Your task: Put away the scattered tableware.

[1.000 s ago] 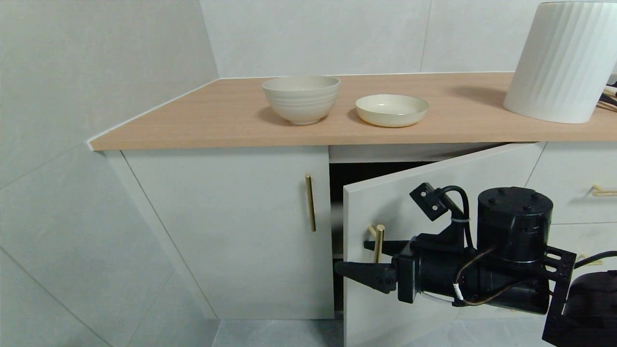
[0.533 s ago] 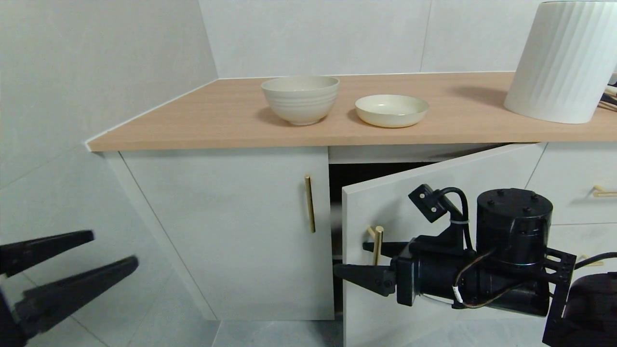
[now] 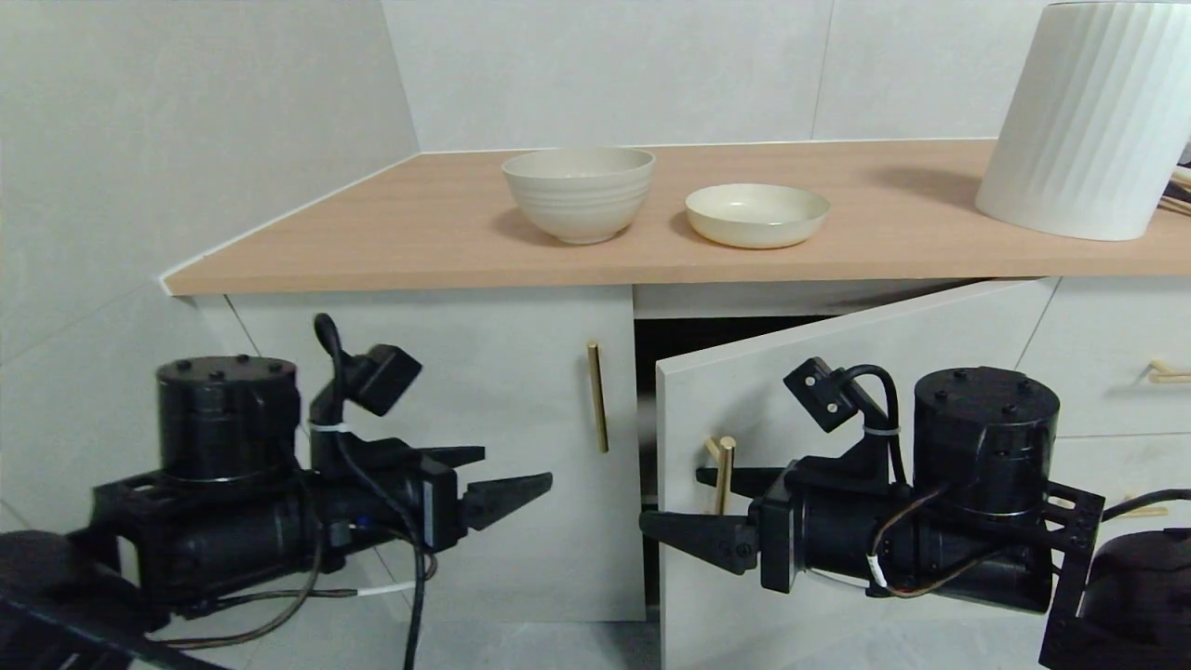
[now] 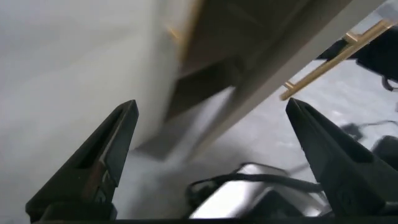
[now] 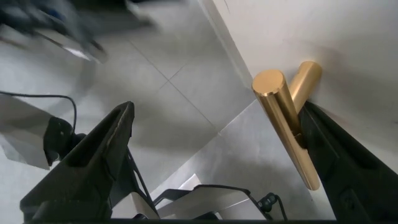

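**dave_k:** How're the claws?

**me:** My right claw (image 3: 675, 500) is wide open, door handle (image 3: 721, 473) between its fingers. My left claw (image 3: 517, 467) is open too, by the shut door (image 3: 447, 400). The bowl (image 3: 577, 191) and dish (image 3: 756, 212) sit side by side on the counter (image 3: 372, 247).

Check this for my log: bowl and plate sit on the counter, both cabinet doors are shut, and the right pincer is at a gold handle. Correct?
Not quite. Only the left door is shut; the right door stands ajar, as the head view shows. The bowl and plate sit on the counter, and the right pincer is at that door's handle.
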Motion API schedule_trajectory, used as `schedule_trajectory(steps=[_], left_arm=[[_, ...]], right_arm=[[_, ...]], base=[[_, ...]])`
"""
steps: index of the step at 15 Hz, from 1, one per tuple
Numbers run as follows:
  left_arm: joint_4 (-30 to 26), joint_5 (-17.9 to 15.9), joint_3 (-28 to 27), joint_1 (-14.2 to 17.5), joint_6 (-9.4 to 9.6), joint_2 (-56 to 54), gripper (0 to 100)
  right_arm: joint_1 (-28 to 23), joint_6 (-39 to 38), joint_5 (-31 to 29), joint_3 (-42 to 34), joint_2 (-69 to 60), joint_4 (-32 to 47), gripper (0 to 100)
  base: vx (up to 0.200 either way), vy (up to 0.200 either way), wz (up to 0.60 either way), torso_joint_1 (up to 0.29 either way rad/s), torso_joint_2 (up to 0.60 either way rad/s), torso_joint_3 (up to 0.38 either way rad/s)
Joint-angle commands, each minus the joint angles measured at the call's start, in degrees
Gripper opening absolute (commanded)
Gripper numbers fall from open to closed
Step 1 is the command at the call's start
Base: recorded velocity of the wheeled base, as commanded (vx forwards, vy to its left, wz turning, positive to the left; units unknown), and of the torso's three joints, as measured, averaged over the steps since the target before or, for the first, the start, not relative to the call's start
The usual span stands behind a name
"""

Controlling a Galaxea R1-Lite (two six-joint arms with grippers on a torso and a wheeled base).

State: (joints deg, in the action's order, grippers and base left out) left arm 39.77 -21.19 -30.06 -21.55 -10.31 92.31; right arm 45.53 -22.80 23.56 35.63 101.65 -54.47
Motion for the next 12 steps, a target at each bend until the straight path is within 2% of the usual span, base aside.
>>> schedule_trajectory(steps=[1,2,3,7,9,10,12], left_arm=[[6.3,5.6,2.4,-3.1,-1.38,10.1,100],[7.4,6.9,2.5,-3.3,-1.38,10.8,100],[9.4,9.1,2.7,-4.2,-1.38,11.7,0],[12.0,9.3,2.7,-5.7,-1.46,11.4,0],[16.0,9.1,2.5,-6.3,-1.73,12.0,0],[19.6,8.9,1.2,-7.3,-2.69,13.2,0],[25.4,8.8,-3.2,-9.3,-3.05,17.3,0]], right_arm=[[0.9,-0.1,0.0,-0.1,0.8,0.4,100],[0.9,-0.1,0.0,-0.1,0.8,0.4,100],[0.9,-0.1,0.0,-0.1,0.8,0.4,100],[0.9,0.0,0.0,-0.1,0.8,0.4,100],[0.9,0.3,0.0,-0.7,0.8,0.2,100],[1.0,0.3,0.0,-0.8,0.8,-0.7,100],[1.1,0.2,0.0,-1.1,0.9,-1.5,100]], base=[[0.000,0.000,0.00,0.000,0.00,0.000],[0.000,0.000,0.00,0.000,0.00,0.000],[0.000,0.000,0.00,0.000,0.00,0.000],[0.000,0.000,0.00,0.000,0.00,0.000],[0.000,0.000,0.00,0.000,0.00,0.000],[0.000,0.000,0.00,0.000,0.00,0.000],[0.000,0.000,0.00,0.000,0.00,0.000]])
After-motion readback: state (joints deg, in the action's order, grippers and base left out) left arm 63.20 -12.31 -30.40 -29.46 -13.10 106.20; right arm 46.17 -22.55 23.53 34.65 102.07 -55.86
